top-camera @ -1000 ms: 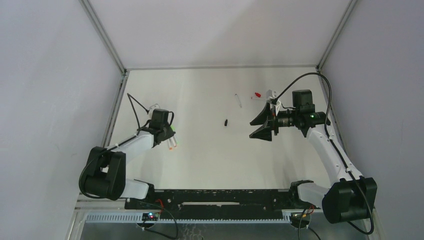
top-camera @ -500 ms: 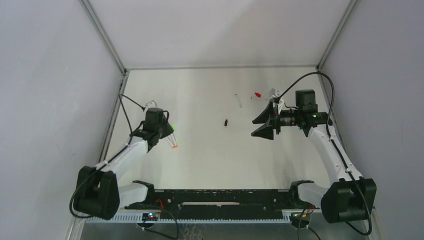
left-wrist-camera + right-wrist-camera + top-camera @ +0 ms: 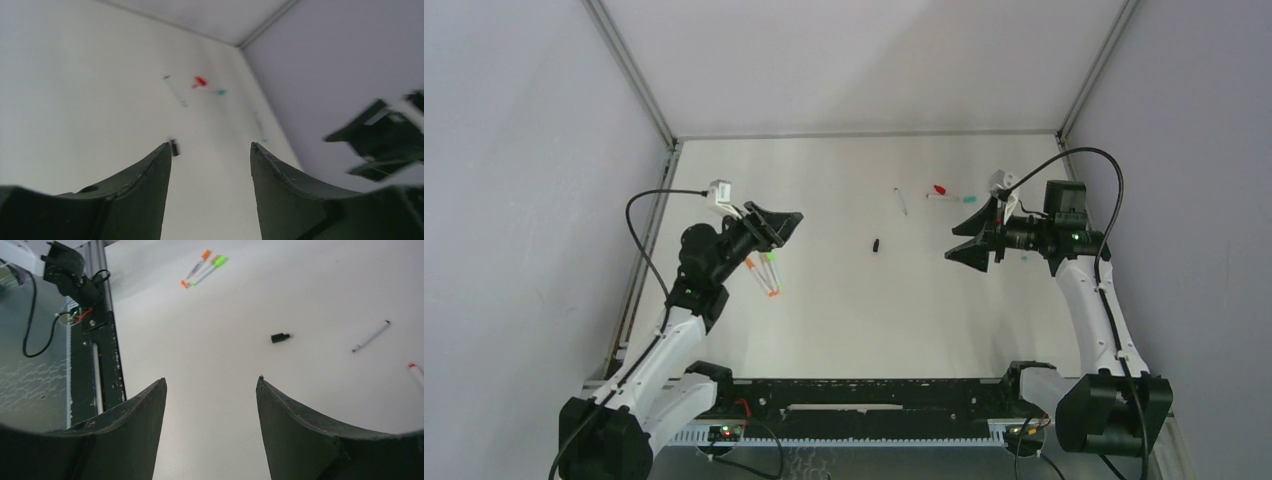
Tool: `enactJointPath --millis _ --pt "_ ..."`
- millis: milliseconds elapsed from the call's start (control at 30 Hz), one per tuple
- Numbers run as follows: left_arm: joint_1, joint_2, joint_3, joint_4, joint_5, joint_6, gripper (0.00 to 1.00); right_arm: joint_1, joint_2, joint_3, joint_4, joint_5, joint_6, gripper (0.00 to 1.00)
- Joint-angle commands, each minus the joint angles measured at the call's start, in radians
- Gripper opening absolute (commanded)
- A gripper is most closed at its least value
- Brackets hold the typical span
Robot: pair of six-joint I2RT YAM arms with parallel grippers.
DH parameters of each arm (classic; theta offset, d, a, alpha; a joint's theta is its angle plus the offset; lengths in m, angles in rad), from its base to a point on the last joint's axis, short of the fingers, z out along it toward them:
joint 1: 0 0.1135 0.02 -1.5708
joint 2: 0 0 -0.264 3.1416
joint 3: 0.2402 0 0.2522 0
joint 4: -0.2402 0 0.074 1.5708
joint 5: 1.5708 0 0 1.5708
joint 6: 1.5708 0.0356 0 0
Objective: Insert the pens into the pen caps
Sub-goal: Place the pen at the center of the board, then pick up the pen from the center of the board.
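Left gripper (image 3: 211, 146), right gripper (image 3: 211, 379): both are hanging wide, holding nothing. Orange and green pens (image 3: 767, 273), capped, are lying centre-left. Step, likely: drawing right arm back from black cap (image 3: 876, 244), mid-frame; next move calls for pinching bare pen (image 3: 901, 201) above it.

Two dark fingers of the left gripper (image 3: 210, 146) stand apart at the bottom. A black cap (image 3: 174, 147) lies beside the left fingertip. Upper centre, blurred: a white pen (image 3: 175, 91), a red piece (image 3: 200, 81) and a teal piece (image 3: 221, 92).
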Motion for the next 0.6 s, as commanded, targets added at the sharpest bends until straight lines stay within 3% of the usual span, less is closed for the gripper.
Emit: enactJointPath --millis 0,100,233,333,567 --pt "0.007 -0.019 -0.005 0.299 0.197 -0.147 0.63 -0.058 -0.027 -0.020 0.023 0.033 -0.010 0.73" --pt "0.009 -0.087 0.076 0.218 0.238 -0.111 0.72 -0.094 -0.034 -0.032 0.044 0.075 -0.001 0.74" --pt "0.009 -0.153 0.237 -0.207 0.210 0.129 0.83 -0.111 -0.040 -0.032 0.055 0.156 -0.003 0.74" --pt "0.009 -0.191 0.248 -0.335 0.166 0.253 0.99 -0.111 -0.041 -0.032 0.059 0.185 -0.020 0.74" --pt "0.015 -0.268 0.244 -0.528 0.044 0.452 1.00 -0.104 -0.002 0.007 0.005 0.213 -0.085 0.74"
